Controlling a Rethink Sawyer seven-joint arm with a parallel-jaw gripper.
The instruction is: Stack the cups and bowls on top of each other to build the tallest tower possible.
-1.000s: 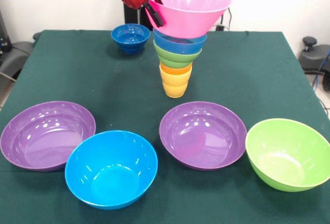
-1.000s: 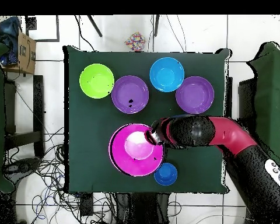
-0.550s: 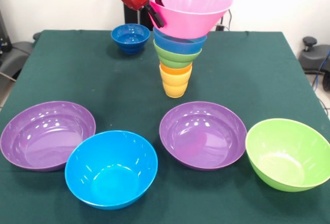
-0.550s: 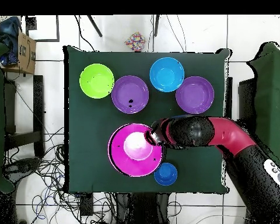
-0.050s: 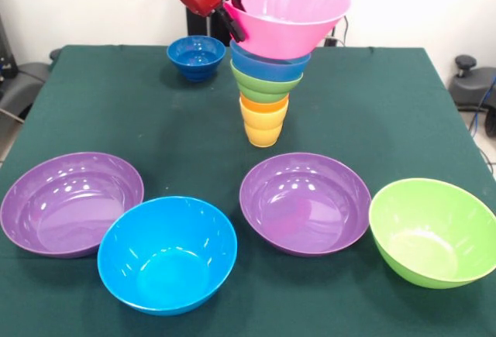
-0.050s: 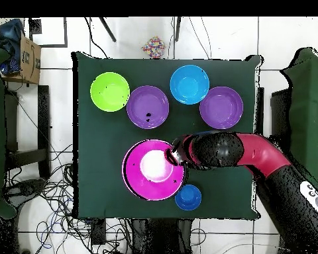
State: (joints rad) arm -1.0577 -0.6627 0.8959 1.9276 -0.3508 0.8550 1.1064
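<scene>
Front view: The gripper [image 5: 231, 18] is closed on the rim of the large pink bowl [image 5: 287, 8], one black finger [image 5: 235, 27] lying against the bowl's outer wall. The pink bowl is tilted and sits above the tower [image 5: 265, 93]; whether its base touches the light blue bowl [image 5: 270, 64] below cannot be told. The tower reads, from the top, light blue bowl, small green bowl [image 5: 266, 86], orange cup [image 5: 264, 107], yellow cup [image 5: 263, 129], and it stands on the green table [image 5: 116, 112] near the middle, toward the far edge. The small dark blue bowl [image 5: 196, 56] stands alone near the far edge. Along the near edge stand four large bowls: a purple bowl [image 5: 70, 201], a blue bowl [image 5: 167, 253], a second purple bowl [image 5: 304, 201] and a green bowl [image 5: 434, 230].

Overhead view: The pink bowl [image 6: 152, 170] covers the tower completely. The red and black arm [image 6: 254, 153] reaches in from the right, and its gripper [image 6: 173, 156] meets the bowl's rim. The small dark blue bowl [image 6: 188, 197] lies just beside the pink bowl, near the table's lower edge. The four large bowls form a row near the upper edge.
</scene>
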